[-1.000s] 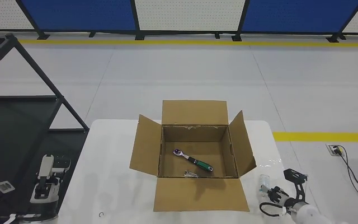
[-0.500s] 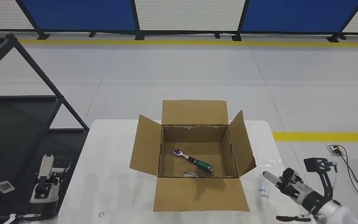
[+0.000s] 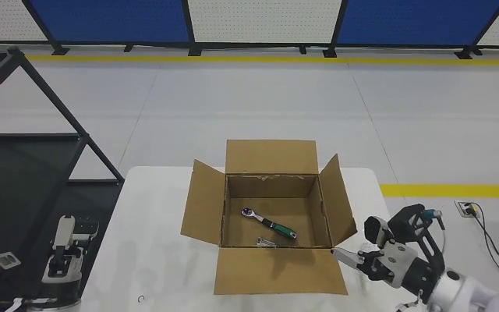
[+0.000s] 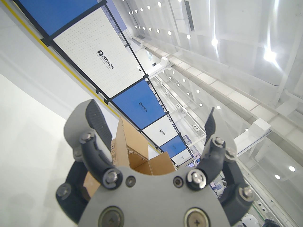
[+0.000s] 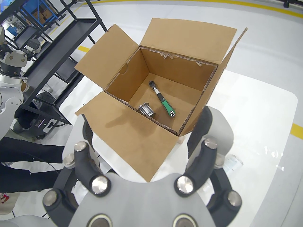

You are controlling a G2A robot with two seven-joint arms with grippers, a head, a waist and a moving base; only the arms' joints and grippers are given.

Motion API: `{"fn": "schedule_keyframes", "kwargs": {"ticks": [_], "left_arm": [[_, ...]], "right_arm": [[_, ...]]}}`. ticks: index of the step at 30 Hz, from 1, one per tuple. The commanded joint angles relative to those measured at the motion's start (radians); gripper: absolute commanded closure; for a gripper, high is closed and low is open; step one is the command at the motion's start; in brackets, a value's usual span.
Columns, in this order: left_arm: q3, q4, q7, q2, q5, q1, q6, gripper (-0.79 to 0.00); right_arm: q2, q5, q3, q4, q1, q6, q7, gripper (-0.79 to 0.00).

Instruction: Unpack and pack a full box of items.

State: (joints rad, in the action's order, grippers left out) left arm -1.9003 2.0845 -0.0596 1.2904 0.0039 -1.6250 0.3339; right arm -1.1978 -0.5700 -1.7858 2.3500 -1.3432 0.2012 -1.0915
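An open cardboard box stands in the middle of the white table. On its floor lie a ratchet wrench with a green handle and a small metal cylinder part. My right gripper hangs open and holds nothing, by the box's near right corner, above the front flap. A clear plastic item lies on the table beside that corner. In the left wrist view my left gripper is open, holds nothing, and tilts upward with the box beyond it.
A black metal rack stands off the table's left side. A white and grey arm sits over it, beside the table's left edge. The box's side flaps spread outward. Bare tabletop lies left and right of the box.
My right arm has swung from the table's near right corner up toward the box's near right corner. The clear plastic item stayed on the table. The box contents are unmoved.
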Motion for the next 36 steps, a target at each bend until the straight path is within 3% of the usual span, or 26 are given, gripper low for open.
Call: {"fn": "schedule_keyframes", "kwargs": {"ticks": [1, 9, 12, 14, 21, 29, 36], "left_arm": [[0.000, 0.000, 0.000, 0.000, 0.000, 0.000, 0.000, -0.785], [0.000, 0.000, 0.000, 0.000, 0.000, 0.000, 0.000, -0.785], [0.000, 0.000, 0.000, 0.000, 0.000, 0.000, 0.000, -0.785], [0.000, 0.000, 0.000, 0.000, 0.000, 0.000, 0.000, -0.785], [-0.001, 0.012, -0.011, 0.000, 0.002, 0.000, -0.009, -0.785], [-0.023, 0.023, -0.024, 0.000, -0.012, -0.034, 0.028, -0.785], [-0.039, 0.032, -0.028, 0.002, -0.031, -0.073, 0.065, -0.785]], "right_arm": [[0.000, 0.000, -0.001, 0.000, 0.000, 0.002, 0.001, -0.785], [0.000, 0.000, -0.001, 0.000, 0.000, 0.002, 0.001, -0.785], [0.003, -0.016, 0.054, 0.000, 0.011, 0.059, 0.025, -0.785], [0.010, -0.095, 0.129, 0.000, 0.070, 0.127, -0.007, -0.785], [0.008, -0.268, 0.464, -0.095, 0.387, 0.101, -0.150, -0.785], [-0.051, -0.321, 0.800, -0.478, 0.795, -0.028, -0.175, -0.785], [-0.121, -0.422, 1.030, -0.772, 0.980, -0.135, -0.102, -0.785]]}}
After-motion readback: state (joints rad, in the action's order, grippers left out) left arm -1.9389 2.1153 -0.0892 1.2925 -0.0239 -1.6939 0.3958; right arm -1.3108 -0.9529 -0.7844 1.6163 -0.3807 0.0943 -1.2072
